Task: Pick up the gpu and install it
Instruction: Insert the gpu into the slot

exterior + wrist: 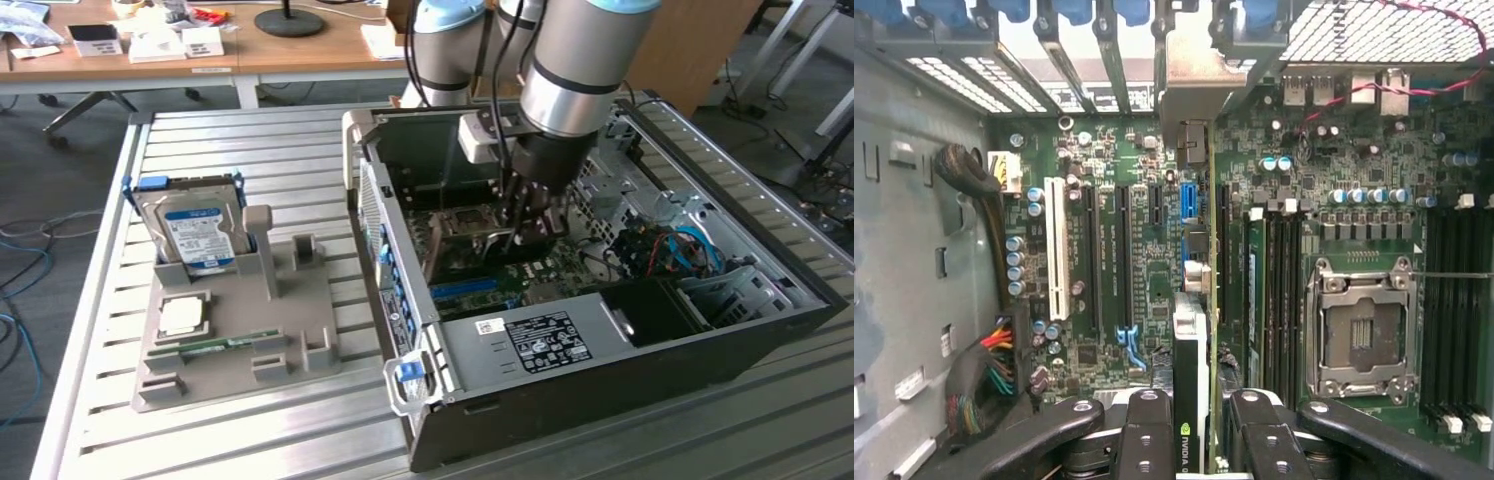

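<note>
gpu [1191, 392] hangs edge-on, pinched between the fingers [1150, 435] of the claw [529, 232], inside the open computer case [747, 330] at the exterior view's centre, seemingly just above the motherboard [1114, 260] slots.

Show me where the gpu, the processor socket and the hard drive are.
gpu [1190, 400]: wrist view, edge of its black cover.
processor socket [1359, 335]: wrist view, middle, inside its metal frame.
hard drive [198, 238]: exterior view, its blue-white label.

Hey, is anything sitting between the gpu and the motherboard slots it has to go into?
Nothing visible does. The gripper holds the gpu edge-on over the motherboard; the slots alongside are bare, the one beneath it hidden.
</note>
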